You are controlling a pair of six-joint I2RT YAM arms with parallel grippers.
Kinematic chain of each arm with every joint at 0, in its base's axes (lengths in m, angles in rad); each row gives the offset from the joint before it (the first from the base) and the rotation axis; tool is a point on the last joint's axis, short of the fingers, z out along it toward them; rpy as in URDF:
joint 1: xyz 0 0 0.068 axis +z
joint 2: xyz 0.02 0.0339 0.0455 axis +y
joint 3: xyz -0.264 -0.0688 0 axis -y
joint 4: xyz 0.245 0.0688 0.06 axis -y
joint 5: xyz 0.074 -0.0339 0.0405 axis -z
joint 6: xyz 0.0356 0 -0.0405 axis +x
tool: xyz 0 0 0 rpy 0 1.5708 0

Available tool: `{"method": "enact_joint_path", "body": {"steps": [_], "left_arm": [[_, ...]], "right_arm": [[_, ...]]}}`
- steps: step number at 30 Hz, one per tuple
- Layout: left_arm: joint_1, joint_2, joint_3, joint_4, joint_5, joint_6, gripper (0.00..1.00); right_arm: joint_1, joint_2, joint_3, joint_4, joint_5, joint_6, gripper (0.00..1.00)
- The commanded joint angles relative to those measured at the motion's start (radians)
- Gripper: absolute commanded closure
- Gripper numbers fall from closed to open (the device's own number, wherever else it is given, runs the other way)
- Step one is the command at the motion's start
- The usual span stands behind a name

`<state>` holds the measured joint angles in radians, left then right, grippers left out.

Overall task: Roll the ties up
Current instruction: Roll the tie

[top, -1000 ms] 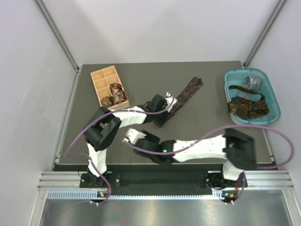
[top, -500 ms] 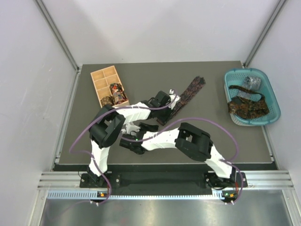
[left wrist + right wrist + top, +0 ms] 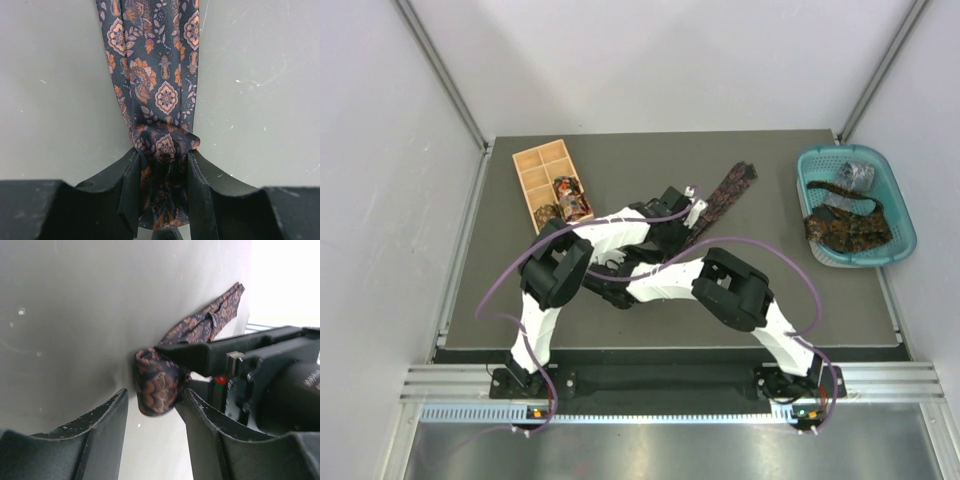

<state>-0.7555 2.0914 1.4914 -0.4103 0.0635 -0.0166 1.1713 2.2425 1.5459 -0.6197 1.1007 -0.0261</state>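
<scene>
Left gripper [image 3: 162, 162] is pinching the rolled end of a long, soft, dark-blue fabric necktie with orange paisley [image 3: 150, 75]. Its 2 black fingers are pressed against the sides of a small coil [image 3: 164, 145] that looks only 1 or 2 turns thick. The rest of the necktie lies flat on the grey desk [image 3: 50, 75], running away from the coil near the desk's middle. Right gripper [image 3: 154, 402] stands with its jaws apart on either side of the same coil. I cannot tell whether its pads press the fabric or merely flank it.

The cloth looks light, limp and fairly slick, so the coil will probably spring loose if both grips let go together. The best hold seems to be across the coil's 2 open sides, close to its core, firm but not crushing. The flat tail should drag easily and may skew, so each turn needs to stay square to the strip.

Rolled ties [image 3: 565, 198] sit in a tan wooden compartment box [image 3: 535, 172]. More loose ties [image 3: 845, 228] lie in a teal plastic basket [image 3: 905, 215] at the far right.
</scene>
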Motion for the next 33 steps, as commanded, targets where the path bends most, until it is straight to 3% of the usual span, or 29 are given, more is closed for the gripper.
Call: {"method": "enact_joint_path", "body": {"steps": [1, 6, 12, 20, 23, 26, 33], "left_arm": [[-0.004, 0.117, -0.039, -0.311, -0.007, -0.022, 0.78], [-0.004, 0.111, -0.030, -0.335, -0.019, -0.017, 0.78], [-0.018, 0.133, -0.005, -0.360, -0.030, -0.017, 0.79], [-0.021, 0.130, 0.009, -0.378, -0.053, -0.019, 0.79], [-0.021, 0.113, 0.009, -0.361, -0.053, -0.023, 0.76], [-0.022, 0.085, 0.020, -0.346, -0.042, -0.023, 0.72], [-0.021, -0.013, 0.110, -0.308, -0.025, -0.016, 0.43]], "right_arm": [[-0.025, 0.020, 0.003, 0.044, -0.018, -0.071, 0.53], [-0.061, 0.037, -0.006, -0.024, -0.099, -0.022, 0.53], [-0.088, 0.072, -0.039, -0.069, -0.049, 0.014, 0.54], [-0.113, 0.105, -0.010, -0.101, 0.014, 0.072, 0.83], [-0.108, 0.068, -0.020, -0.069, -0.021, 0.086, 0.87], [-0.096, 0.054, -0.018, -0.063, -0.035, 0.080, 0.89], [-0.050, 0.043, 0.016, -0.068, -0.081, 0.068, 0.94]]}}
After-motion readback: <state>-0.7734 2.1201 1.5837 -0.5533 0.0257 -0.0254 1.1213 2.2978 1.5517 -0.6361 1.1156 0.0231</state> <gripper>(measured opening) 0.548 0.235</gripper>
